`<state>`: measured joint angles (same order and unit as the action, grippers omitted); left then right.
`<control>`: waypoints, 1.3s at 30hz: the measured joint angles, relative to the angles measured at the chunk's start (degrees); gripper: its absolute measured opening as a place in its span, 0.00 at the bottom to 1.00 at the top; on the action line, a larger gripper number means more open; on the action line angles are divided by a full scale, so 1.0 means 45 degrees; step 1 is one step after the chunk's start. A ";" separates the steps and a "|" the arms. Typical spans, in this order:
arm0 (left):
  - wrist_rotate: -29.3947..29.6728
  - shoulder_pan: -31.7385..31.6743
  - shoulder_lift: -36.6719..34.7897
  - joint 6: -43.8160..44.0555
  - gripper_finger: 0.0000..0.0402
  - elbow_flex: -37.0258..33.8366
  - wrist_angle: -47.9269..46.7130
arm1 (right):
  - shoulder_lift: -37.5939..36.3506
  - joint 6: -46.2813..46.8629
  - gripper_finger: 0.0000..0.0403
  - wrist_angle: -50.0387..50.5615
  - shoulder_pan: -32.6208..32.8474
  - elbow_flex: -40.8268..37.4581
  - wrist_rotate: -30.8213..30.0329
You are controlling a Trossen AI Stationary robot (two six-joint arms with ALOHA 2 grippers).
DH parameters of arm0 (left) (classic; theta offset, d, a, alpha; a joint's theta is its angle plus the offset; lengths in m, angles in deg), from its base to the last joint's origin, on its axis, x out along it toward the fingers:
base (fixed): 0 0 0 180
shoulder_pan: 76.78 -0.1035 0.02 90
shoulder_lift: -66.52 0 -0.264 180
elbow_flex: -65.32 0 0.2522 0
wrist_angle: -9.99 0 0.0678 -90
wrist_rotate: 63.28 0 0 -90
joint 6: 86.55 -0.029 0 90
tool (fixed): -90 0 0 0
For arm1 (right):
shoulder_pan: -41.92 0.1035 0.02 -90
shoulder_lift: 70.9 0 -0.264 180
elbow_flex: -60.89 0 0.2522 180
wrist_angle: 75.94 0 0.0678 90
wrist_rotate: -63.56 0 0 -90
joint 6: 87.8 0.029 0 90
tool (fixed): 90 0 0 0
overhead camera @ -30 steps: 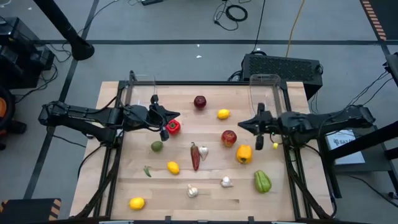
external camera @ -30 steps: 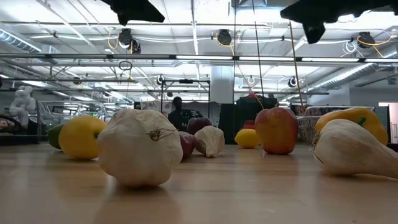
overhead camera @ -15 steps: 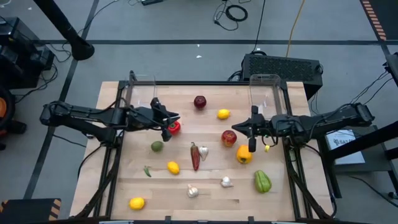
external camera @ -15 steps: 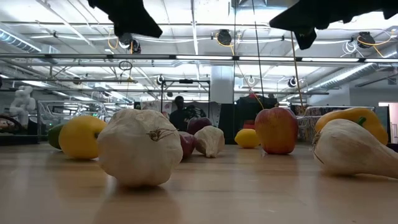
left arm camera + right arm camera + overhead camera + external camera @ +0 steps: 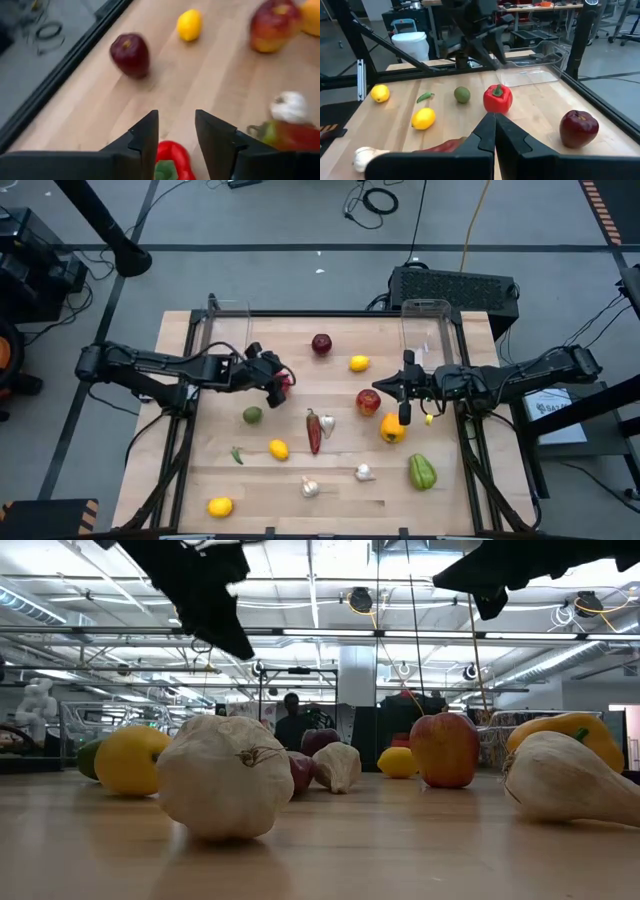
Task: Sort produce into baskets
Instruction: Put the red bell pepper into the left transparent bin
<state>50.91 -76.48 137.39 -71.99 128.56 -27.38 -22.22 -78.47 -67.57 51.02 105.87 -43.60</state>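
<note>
Produce lies scattered on the wooden table: a red pepper [image 5: 287, 384], a dark apple [image 5: 321, 343], a lemon [image 5: 359, 363], a red apple [image 5: 368, 401], a yellow pepper [image 5: 392, 427], a chili [image 5: 313, 430] and garlic [image 5: 310, 488]. Two clear baskets stand at the far left [image 5: 225, 330] and far right [image 5: 425, 330]. My left gripper [image 5: 176, 117] is open and tipped down just above the red pepper [image 5: 171, 159], without touching it. My right gripper [image 5: 495, 122] is shut and hovers near the red apple, holding nothing.
A green pepper [image 5: 422, 471], a lime [image 5: 252, 415], two more lemons [image 5: 278, 449] [image 5: 220, 506] and a small green piece [image 5: 237, 455] lie toward the near side. A black box with cables [image 5: 455, 285] sits beyond the far edge. Dark frame rails border the table.
My left gripper has come down toward the red pepper, shifted a little toward the table's right, and tipped its fingers downward. My right gripper has moved slightly toward the table's left and stays shut. No produce has moved.
</note>
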 joint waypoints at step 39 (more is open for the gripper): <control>0.2760 0.0946 0.1846 0.7157 0.63 -0.0010 -0.1438 | 0.0000 0.0547 0.00 0.0204 -0.0024 0.0000 -0.0554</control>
<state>63.33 -72.23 145.70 -39.78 128.51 -33.86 -22.22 -76.01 -66.65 50.91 105.87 -46.09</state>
